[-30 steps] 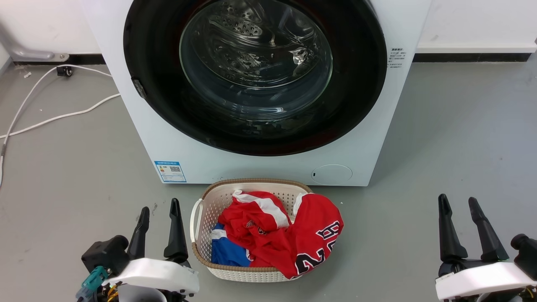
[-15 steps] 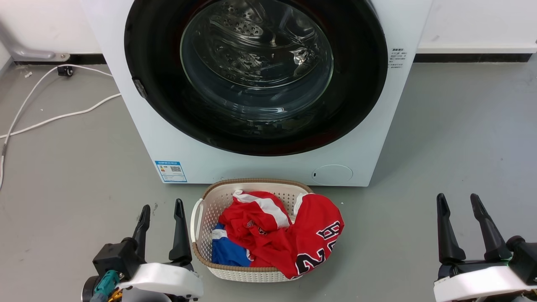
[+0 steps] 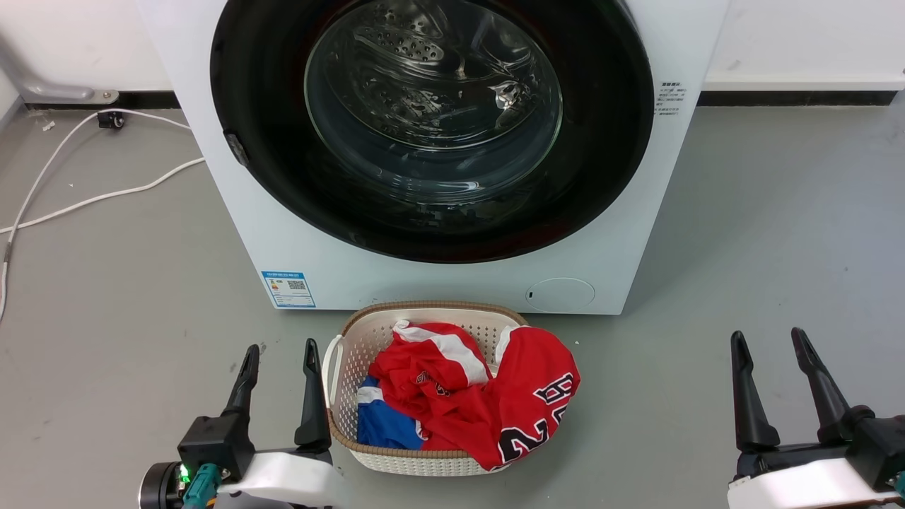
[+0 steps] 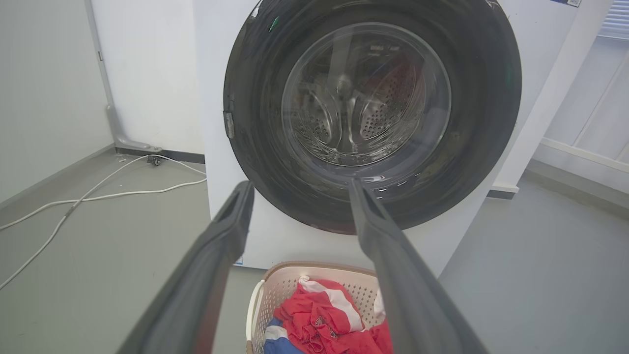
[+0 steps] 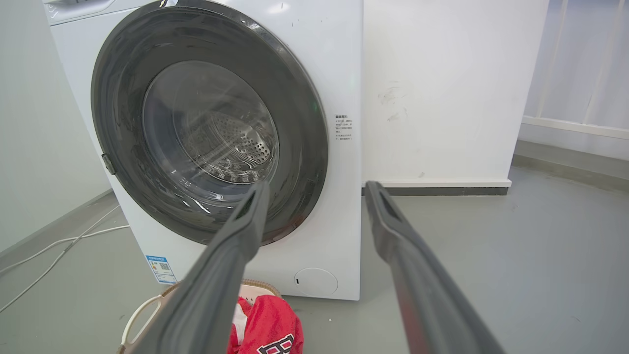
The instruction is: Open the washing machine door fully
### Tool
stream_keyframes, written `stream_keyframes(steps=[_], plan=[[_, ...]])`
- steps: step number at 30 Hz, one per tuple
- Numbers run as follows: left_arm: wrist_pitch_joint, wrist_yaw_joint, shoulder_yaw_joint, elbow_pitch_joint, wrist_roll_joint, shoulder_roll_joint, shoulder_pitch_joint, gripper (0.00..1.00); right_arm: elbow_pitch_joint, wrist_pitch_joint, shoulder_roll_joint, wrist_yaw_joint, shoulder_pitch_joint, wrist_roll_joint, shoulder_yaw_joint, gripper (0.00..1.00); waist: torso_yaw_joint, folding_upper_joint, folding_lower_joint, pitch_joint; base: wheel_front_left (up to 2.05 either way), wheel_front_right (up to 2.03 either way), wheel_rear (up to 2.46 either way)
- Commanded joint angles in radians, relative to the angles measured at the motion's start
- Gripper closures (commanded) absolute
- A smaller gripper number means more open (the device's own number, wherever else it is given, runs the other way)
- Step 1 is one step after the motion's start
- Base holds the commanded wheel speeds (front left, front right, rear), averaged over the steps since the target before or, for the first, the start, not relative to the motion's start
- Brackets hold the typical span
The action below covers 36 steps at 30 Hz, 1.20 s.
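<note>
The task is at its very beginning, as far as the pictures show. The washing machine door (image 3: 433, 124) lies closed, flat against the front of the washing machine (image 3: 424, 283), and in both wrist views no gap shows between its black ring and the white front. The left gripper (image 3: 281, 346) is low at the left of the head view, just beside the laundry basket (image 3: 431, 306). Its two fingers are spread apart and hold nothing. The right gripper (image 3: 766, 334) is low at the right, well apart from the basket, and its fingers are also spread and empty. Both grippers point toward the machine but are well apart from it, and neither touches the door. So nothing is done yet: the reach to the door, the grasp or hook on its edge, and the whole swing outward are left. A small grey metal piece (image 3: 235, 148) sits on the rim of the door at the robot's left; I cannot tell whether it is the hinge or the catch, so the side on which the door opens is not sure. The basket with red clothes (image 3: 481, 396) stands on the floor (image 3: 742, 233) just in front of the machine, below the door, and I judge that an arm must reach over or around it.
</note>
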Motion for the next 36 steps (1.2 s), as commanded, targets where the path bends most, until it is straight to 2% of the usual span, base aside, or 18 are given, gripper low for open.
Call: stream_keyframes(steps=[1,21,36], plan=[[-0.008,0.003,-0.001,-0.004,0.02,0.0,0.006,0.0,-0.014,-0.008,0.0,0.0,0.0,-0.021,0.0,0.0,0.001,0.0,0.0,0.0,0.0,0.0,0.0],[-0.045,0.01,-0.015,-0.007,0.124,-0.003,0.024,0.0,-0.033,-0.045,0.001,0.0,0.023,-0.086,0.009,0.0,0.004,0.0,0.0,0.002,0.0,0.0,0.0],[-0.043,0.012,-0.013,0.007,0.093,-0.003,0.023,0.0,-0.017,-0.044,0.001,0.0,0.024,-0.013,0.007,0.0,0.006,0.0,0.0,0.004,0.0,0.0,0.0]])
